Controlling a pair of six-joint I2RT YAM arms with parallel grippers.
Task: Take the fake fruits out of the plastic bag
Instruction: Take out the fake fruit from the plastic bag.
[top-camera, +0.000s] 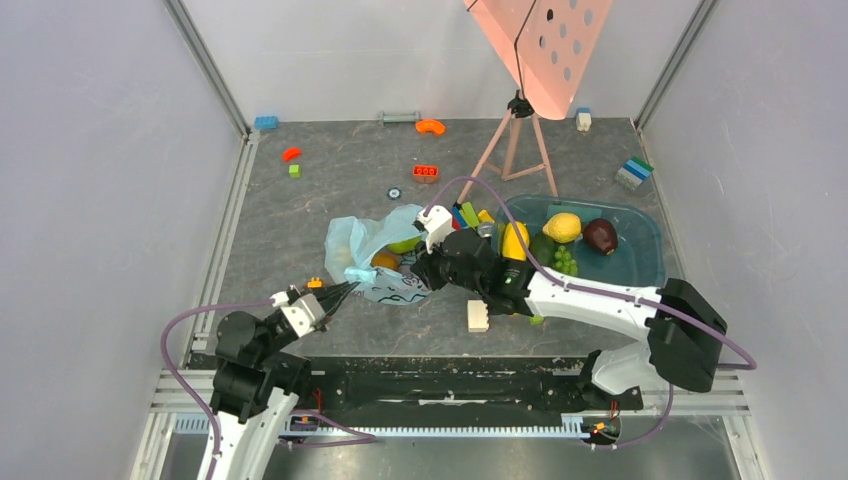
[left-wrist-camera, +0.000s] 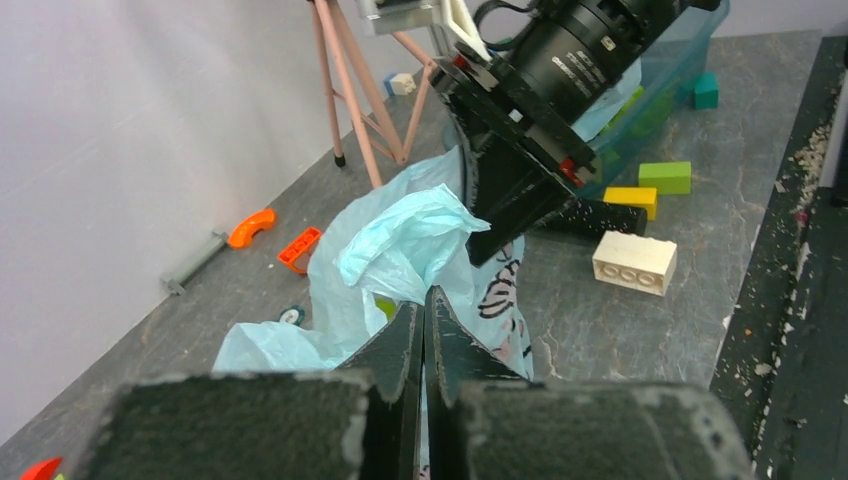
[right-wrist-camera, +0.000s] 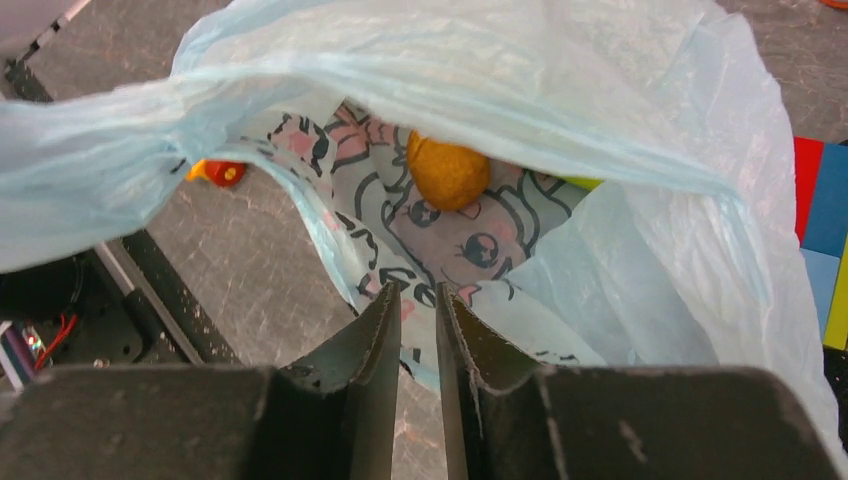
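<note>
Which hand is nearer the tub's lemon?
Right. The right hand is at the mouth of the plastic bag, on the lemon side; the left hand is at the bag's opposite corner.

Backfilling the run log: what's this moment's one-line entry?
left end effector shut at plastic bag edge | right end effector jaws nearly closed at bag mouth | small orange inside bag | lemon in tub
</note>
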